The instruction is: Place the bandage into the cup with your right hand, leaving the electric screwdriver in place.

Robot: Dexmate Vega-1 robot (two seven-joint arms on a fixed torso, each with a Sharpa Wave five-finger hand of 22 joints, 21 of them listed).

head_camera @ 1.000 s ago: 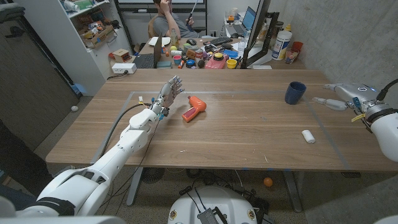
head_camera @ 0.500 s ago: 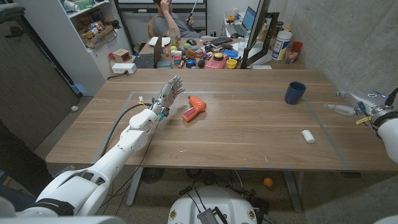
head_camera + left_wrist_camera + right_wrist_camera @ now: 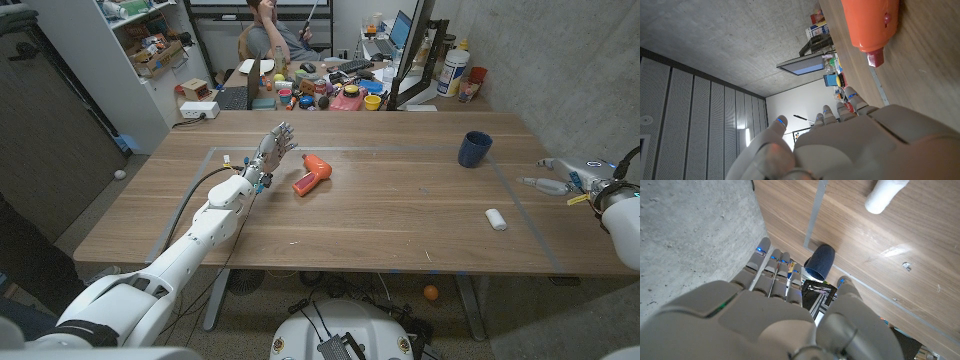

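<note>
The bandage (image 3: 495, 219) is a small white roll lying on the table at the right; in the right wrist view the bandage (image 3: 884, 195) shows beyond my fingers. The dark blue cup (image 3: 474, 149) stands upright at the back right, and the cup (image 3: 820, 261) also shows past my right fingertips. The orange electric screwdriver (image 3: 311, 174) lies left of the middle; its body (image 3: 871, 25) shows close ahead of my left hand. My right hand (image 3: 560, 176) hovers open over the table's right side, right of the bandage. My left hand (image 3: 273, 150) stands open just left of the screwdriver.
A taped rectangle (image 3: 520, 195) marks the wooden tabletop. Behind the table stands a cluttered desk (image 3: 330, 85) with toys, bottles and a laptop, and a person sits there. A concrete wall rises close to the right edge.
My right hand has drawn back toward the near right, away from the cup, and now sits lower over the table's right side. The left arm, screwdriver, cup and bandage are unmoved.
</note>
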